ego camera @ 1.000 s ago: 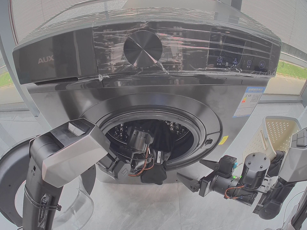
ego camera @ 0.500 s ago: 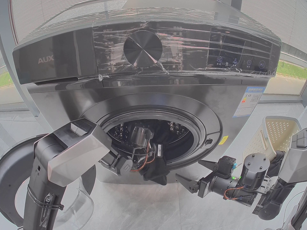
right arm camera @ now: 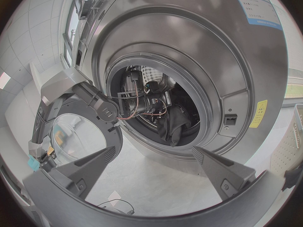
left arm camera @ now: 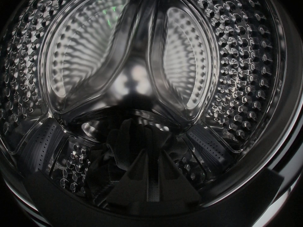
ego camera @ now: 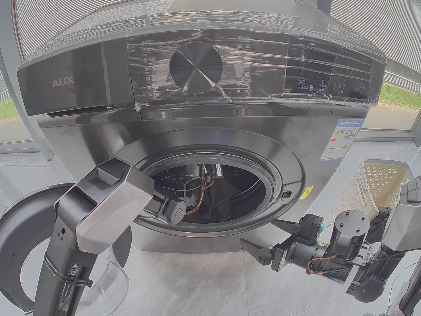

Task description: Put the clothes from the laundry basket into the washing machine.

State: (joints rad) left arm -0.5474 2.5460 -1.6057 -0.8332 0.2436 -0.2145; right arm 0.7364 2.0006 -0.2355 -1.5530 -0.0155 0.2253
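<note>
While left gripper (left arm camera: 153,153) sits inside drum (left arm camera: 240,63) of washing machine (ego camera: 263,123), centre of head view, jaws pinch black garment (right arm camera: 173,123), which hangs just inside door opening. Right gripper (ego camera: 258,231) lower right, jaws spread. Laundry basket (ego camera: 381,185) at right edge.

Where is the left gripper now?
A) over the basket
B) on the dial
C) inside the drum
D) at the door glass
C: the left wrist view shows the left gripper inside the drum, shut on a dark garment.
</note>
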